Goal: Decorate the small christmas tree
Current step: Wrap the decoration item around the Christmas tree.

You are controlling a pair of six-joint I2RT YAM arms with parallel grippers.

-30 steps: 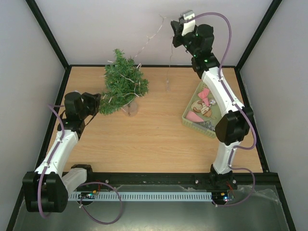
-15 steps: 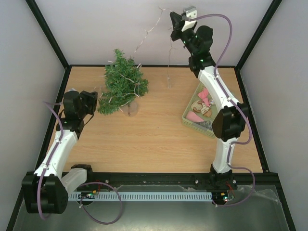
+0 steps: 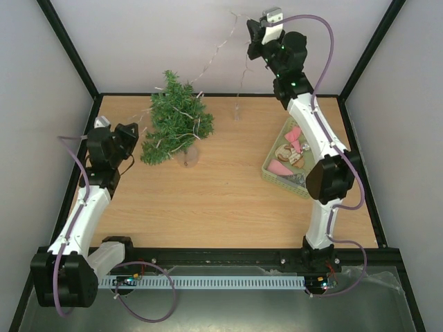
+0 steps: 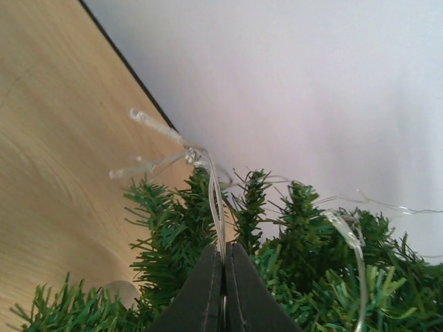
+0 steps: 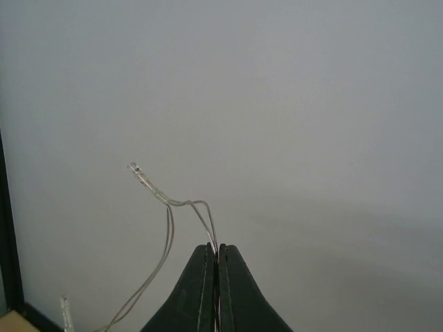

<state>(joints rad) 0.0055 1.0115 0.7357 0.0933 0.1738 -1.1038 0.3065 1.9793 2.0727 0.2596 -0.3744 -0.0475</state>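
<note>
Left tool [image 4: 223,246], right tool [image 5: 217,247] pinch light string [image 4: 213,188] | basket [image 3: 285,181] holds pink ornaments [image 3: 280,168]

Matt wood-grain counter [image 3: 221,207], bristly plastic-looking small christmas tree [image 3: 176,123], glossy clear wire [image 4: 214,200], smooth matt black left pincer [image 4: 223,246] and right pincer [image 5: 217,247].

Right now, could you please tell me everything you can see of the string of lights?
The string of lights is a thin, pale wire with small clear bulbs, and none looks lit. The left gripper is shut on it beside the small christmas tree, whose branches it loops over. From the tree it slants upward to the right gripper, which is shut on it high in front of the back wall. A loose tail hangs from there toward the table.
</note>
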